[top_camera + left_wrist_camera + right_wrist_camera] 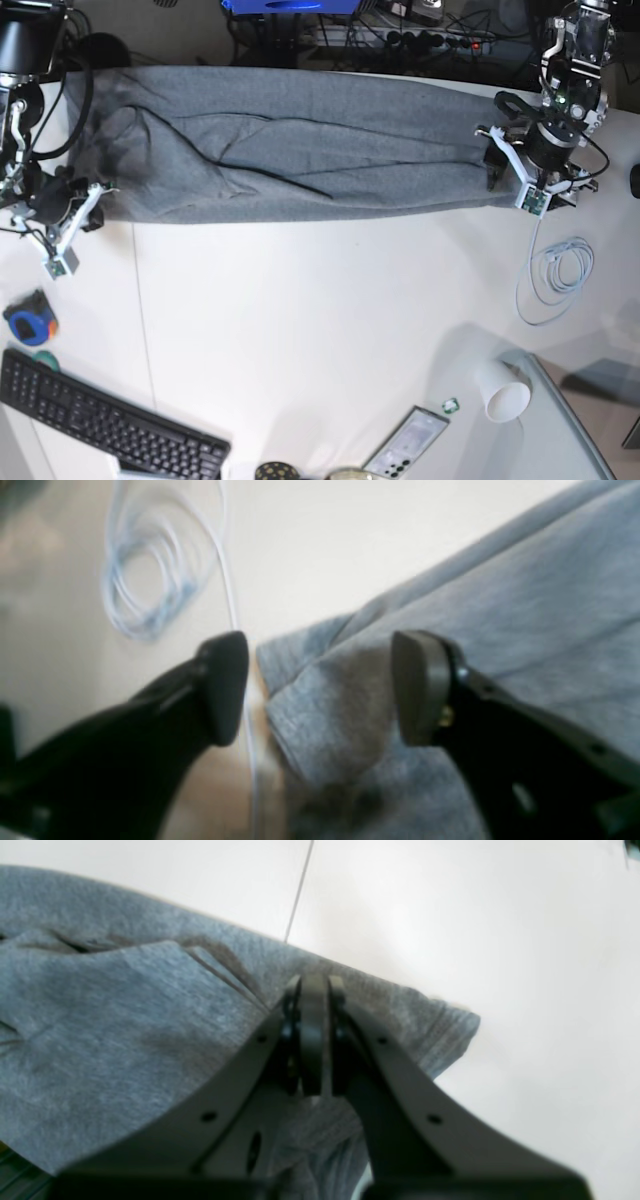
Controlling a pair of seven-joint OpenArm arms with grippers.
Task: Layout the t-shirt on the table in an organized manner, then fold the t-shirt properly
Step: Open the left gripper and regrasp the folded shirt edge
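Observation:
The heather-grey t-shirt (300,150) lies as a long band across the far side of the white table (320,330). At its right end in the base view, my left gripper (528,185) stands open. In the left wrist view a folded corner of the t-shirt (525,605) rests between the spread fingers (225,685) of the left gripper (320,685), and neither pad presses on it. At the band's other end, my right gripper (88,200) is shut. The right wrist view shows the right gripper (315,1040) pinching the t-shirt (100,1015) near its edge, with creases running to the tips.
A coiled white cable (560,270) lies just in front of the left gripper and shows in its wrist view as the cable (145,580). A paper cup (505,390), a keyboard (100,425), a phone (408,442) and a blue roll (28,320) line the near edge.

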